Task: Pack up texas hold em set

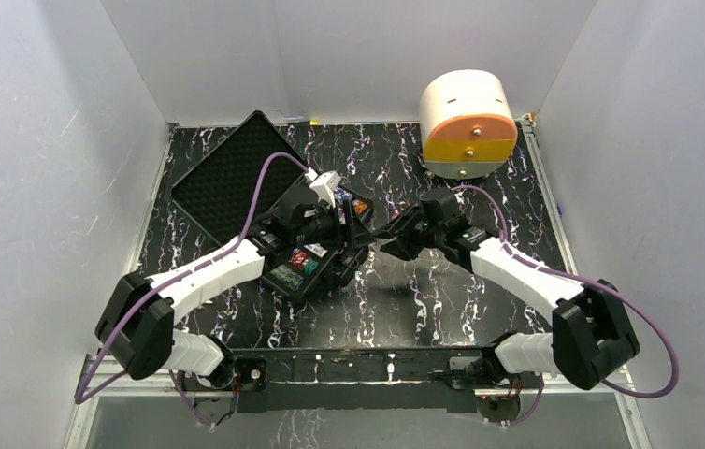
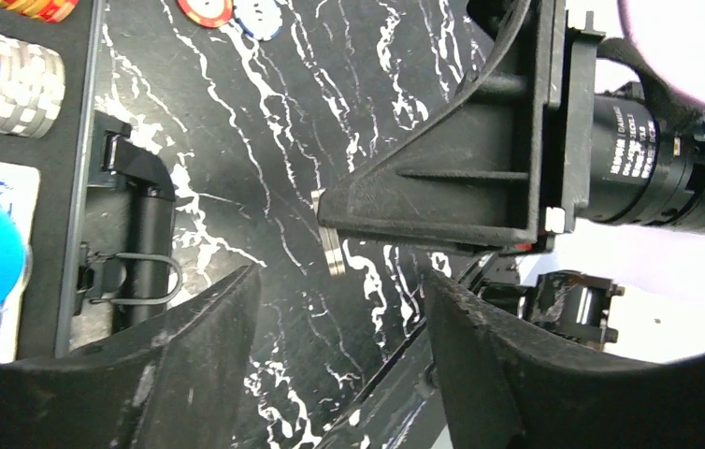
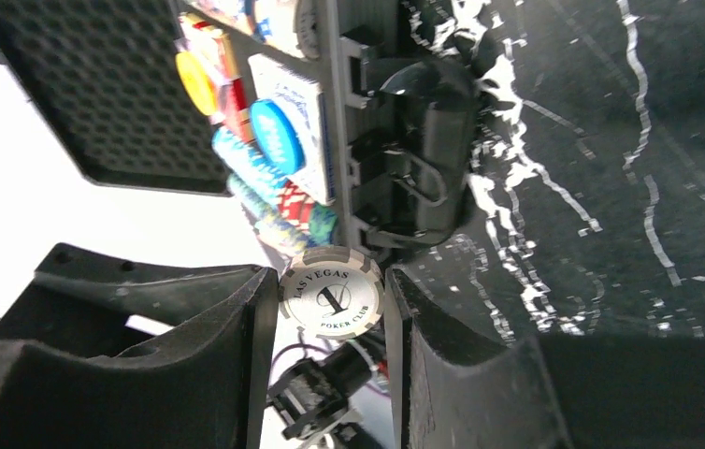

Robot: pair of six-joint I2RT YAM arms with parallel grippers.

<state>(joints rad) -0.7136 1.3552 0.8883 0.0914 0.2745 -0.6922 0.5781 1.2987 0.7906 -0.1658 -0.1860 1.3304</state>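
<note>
The texas hold em set's black case (image 1: pixel 304 267) lies open left of centre, its foam-lined lid (image 1: pixel 227 178) folded back. Rows of chips (image 2: pixel 7 79), a blue disc (image 3: pixel 277 136), a yellow disc (image 3: pixel 197 82) and a card deck (image 3: pixel 300 112) sit inside. My right gripper (image 3: pixel 332 281) is shut on a small stack of white and grey poker chips (image 3: pixel 332 297), held on edge just right of the case. My left gripper (image 2: pixel 341 276) is open with nothing between its fingers. It faces the right gripper (image 1: pixel 384 241), and the stack's edge (image 2: pixel 333 241) sits just beyond its fingertips.
A white-and-orange drawer box (image 1: pixel 468 122) stands at the back right. Two loose chips (image 2: pixel 207 9) lie on the marbled table beside the case. The case's latch and handle (image 2: pixel 138 224) jut toward the grippers. White walls close in three sides.
</note>
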